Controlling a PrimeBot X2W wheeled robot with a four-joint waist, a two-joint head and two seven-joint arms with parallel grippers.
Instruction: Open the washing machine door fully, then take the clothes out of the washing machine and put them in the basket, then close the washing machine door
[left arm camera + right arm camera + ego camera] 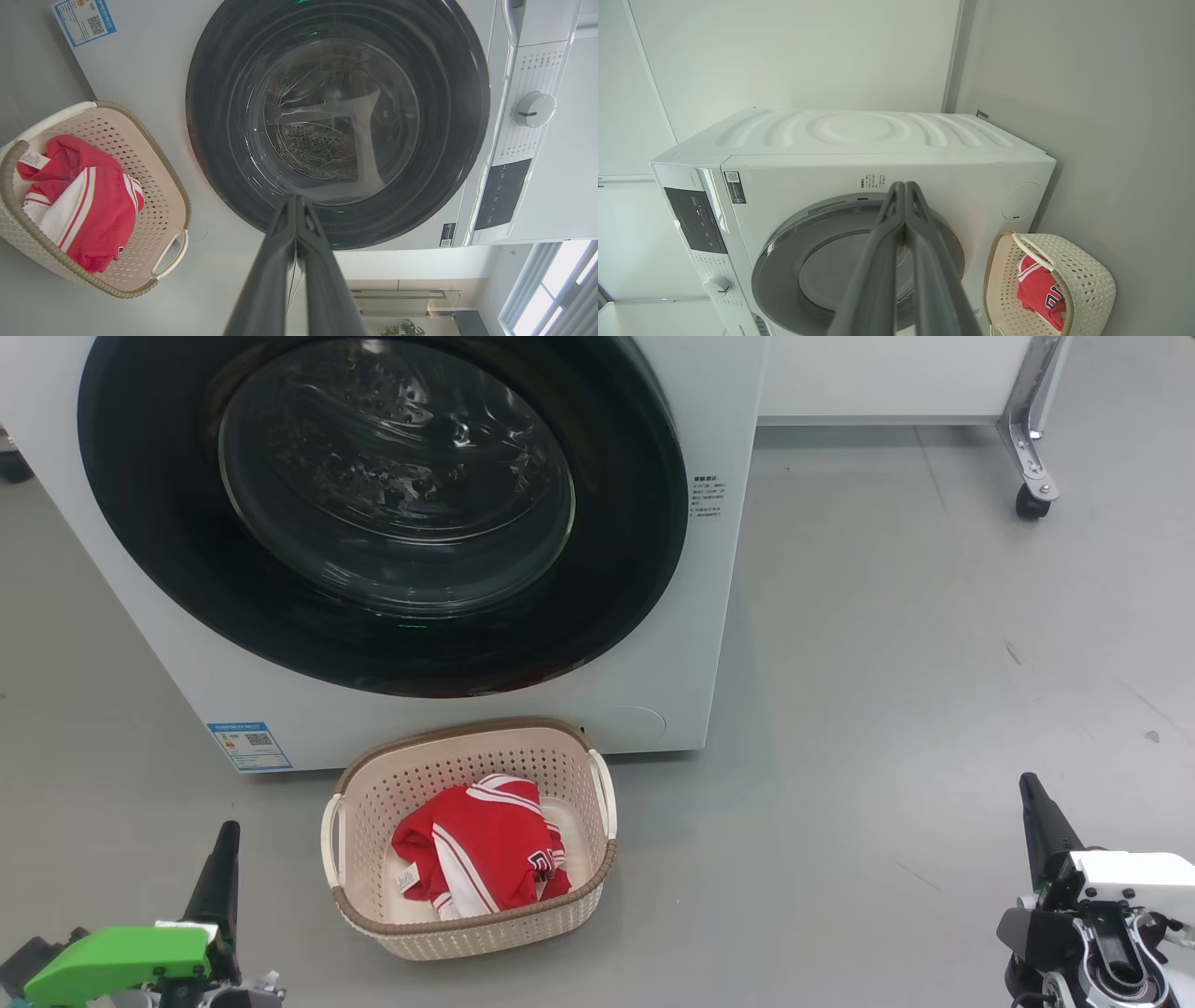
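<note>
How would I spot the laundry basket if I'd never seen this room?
Find the big white washing machine with its round black door. On the grey floor right before it sits a small cream basket with perforated sides and a brown rim, holding red clothes.

Dark tapered fingers [219,877], a green cover [121,959] at left, white housing [1134,879] at right.
</note>
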